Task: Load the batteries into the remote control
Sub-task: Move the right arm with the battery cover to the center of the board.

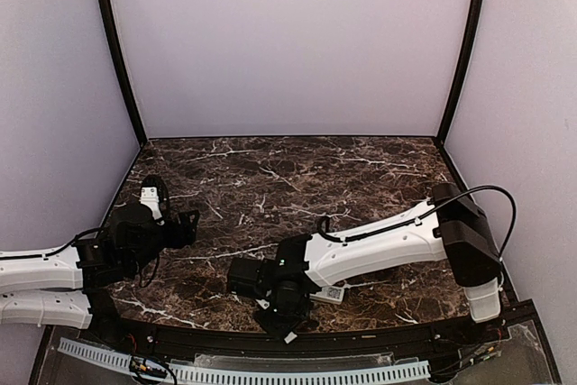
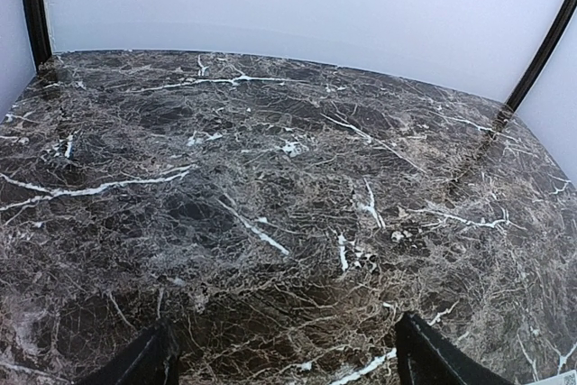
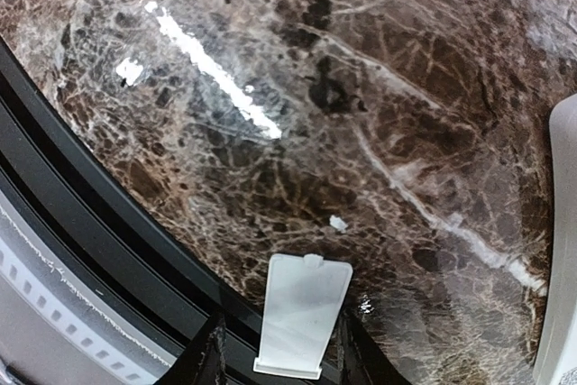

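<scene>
The right gripper (image 3: 279, 349) is low over the near edge of the counter (image 1: 270, 178), with a small flat white cover piece (image 3: 302, 326) standing between its jaws. The jaws are partly closed around the cover; the right wrist view shows the dark fingers (image 3: 206, 360) flanking its lower edge, so the cover appears to be held, though contact on both sides cannot be confirmed. The remote control (image 3: 561, 250) lies just right of the gripper as seen from the wrist, near the near edge of the counter, visible only as a white bar at the frame border; in the top view its labelled end (image 1: 330, 294) shows beneath the right arm. The batteries are not visible in any view.

Judged step: moving the cover away from the remote control so the battery bay is free for loading.

Procedure for doing this step well:
- Keep the grip on the flat faces of the cover, square to the jaws, since a thin plastic plate can twist or slip out
- Set the cover down flat on bare counter, well apart from the remote control and away from the counter edge, where it could slide off
- Release only once the cover rests on the surface

The left gripper (image 2: 279, 362) hovers over the left side of the counter with its jaws wide apart, holding and touching nothing
</scene>
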